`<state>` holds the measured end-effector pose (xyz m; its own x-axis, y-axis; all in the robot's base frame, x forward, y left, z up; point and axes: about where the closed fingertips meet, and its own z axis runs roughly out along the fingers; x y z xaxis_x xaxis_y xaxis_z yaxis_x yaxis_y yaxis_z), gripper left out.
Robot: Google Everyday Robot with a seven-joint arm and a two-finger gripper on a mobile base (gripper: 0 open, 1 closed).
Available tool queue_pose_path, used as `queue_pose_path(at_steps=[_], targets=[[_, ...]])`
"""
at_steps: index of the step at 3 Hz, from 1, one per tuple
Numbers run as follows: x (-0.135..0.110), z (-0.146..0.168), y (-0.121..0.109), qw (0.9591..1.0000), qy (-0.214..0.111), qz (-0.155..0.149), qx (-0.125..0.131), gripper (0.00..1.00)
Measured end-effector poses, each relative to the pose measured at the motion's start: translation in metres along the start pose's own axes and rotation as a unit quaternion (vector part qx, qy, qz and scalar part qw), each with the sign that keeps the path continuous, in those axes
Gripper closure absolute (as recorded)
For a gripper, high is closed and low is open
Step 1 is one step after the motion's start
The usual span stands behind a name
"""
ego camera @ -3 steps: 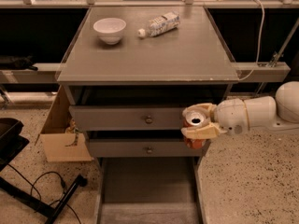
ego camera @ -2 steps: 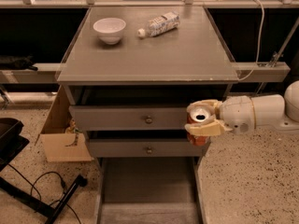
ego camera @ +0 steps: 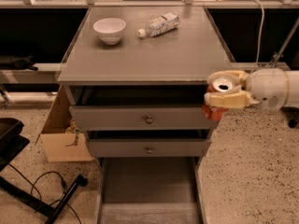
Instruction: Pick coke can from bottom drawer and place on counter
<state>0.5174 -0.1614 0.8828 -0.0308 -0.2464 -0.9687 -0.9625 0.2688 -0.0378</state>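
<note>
The cream pincer (ego camera: 225,87) pinches the small red soda can (ego camera: 212,112) beside the flat grey counter (ego camera: 159,55). Next, lift it over.

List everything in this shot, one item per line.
Flat grey cabinet counter: one, grey, centre, above the drawers.
Round white bowl: one, white, counter's back left.
White-labelled plastic bottle: one, clear, lying beside the bowl.
Knobbed drawers: two, grey, under the counter.
Deep bottom drawer: one, grey, lowest, pulled out.
Red soda can with silver top: one, red, in the tool, off the counter's front right corner.
Cardboard box: one, brown, floor, left.
Black stand leg: one, black, floor, lower left.
Tool: one, cream, shut on the can, right of the counter.
Robot arm: one, white, right edge.
</note>
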Motion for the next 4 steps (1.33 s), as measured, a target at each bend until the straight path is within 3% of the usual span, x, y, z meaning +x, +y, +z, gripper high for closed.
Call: queue_pose_path(at_steps=[1,3,4], targets=[[-0.031,-0.024,-0.042,0.9992,-0.033,0.011,0.018,1.0],[-0.057,-0.026,-0.13,0.997,-0.07,0.026,0.023,1.0],[-0.066,-0.016,-0.173,0.9962,-0.078,0.006,0.039,1.0]])
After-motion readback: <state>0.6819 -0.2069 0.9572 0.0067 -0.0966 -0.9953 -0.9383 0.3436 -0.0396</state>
